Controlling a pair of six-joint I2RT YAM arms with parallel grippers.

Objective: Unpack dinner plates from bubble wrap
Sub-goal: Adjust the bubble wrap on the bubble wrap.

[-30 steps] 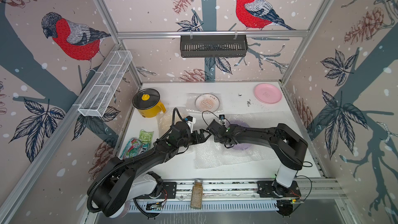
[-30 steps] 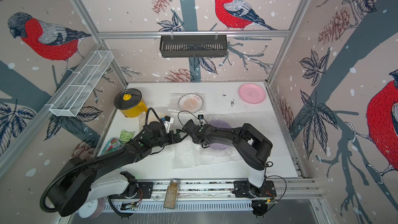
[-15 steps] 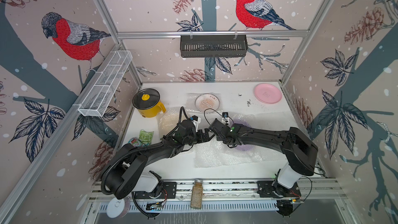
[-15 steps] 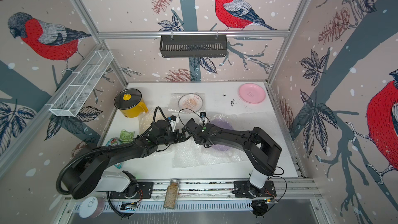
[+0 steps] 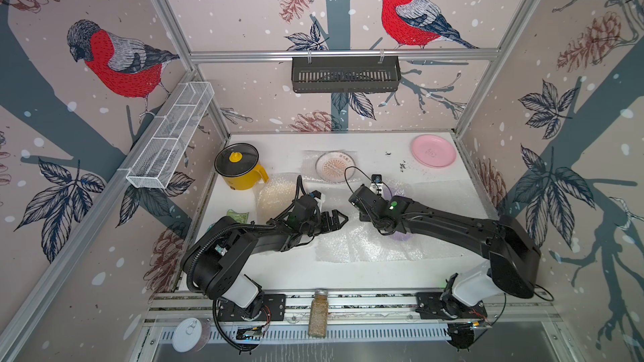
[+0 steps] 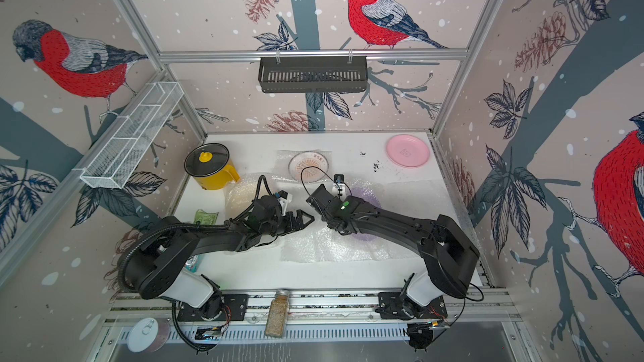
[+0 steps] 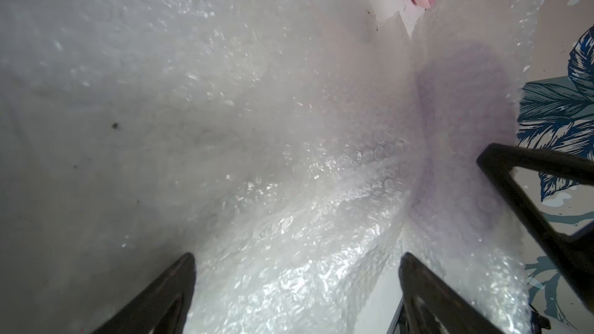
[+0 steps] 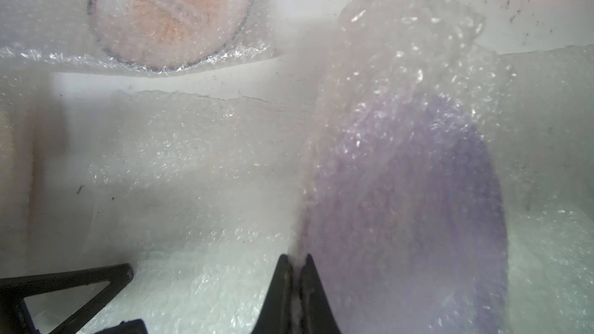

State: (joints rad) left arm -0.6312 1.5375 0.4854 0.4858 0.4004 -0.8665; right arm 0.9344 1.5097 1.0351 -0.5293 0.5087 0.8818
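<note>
Pinching a raised fold of bubble wrap [image 8: 401, 59]: right gripper [image 8: 295, 268] closed tight on it; lilac plate [image 5: 402, 237] under that sheet, lower right of centre in both top views. Also: left gripper [image 7: 297, 257] spread wide, empty, above wrap; pink plate [image 5: 433, 151] bare, higher up.

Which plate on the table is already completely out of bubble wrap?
The pink plate in the far right corner: it lies bare, while the sunburst plate, lilac plate and cream plate all lie under bubble wrap.
</note>
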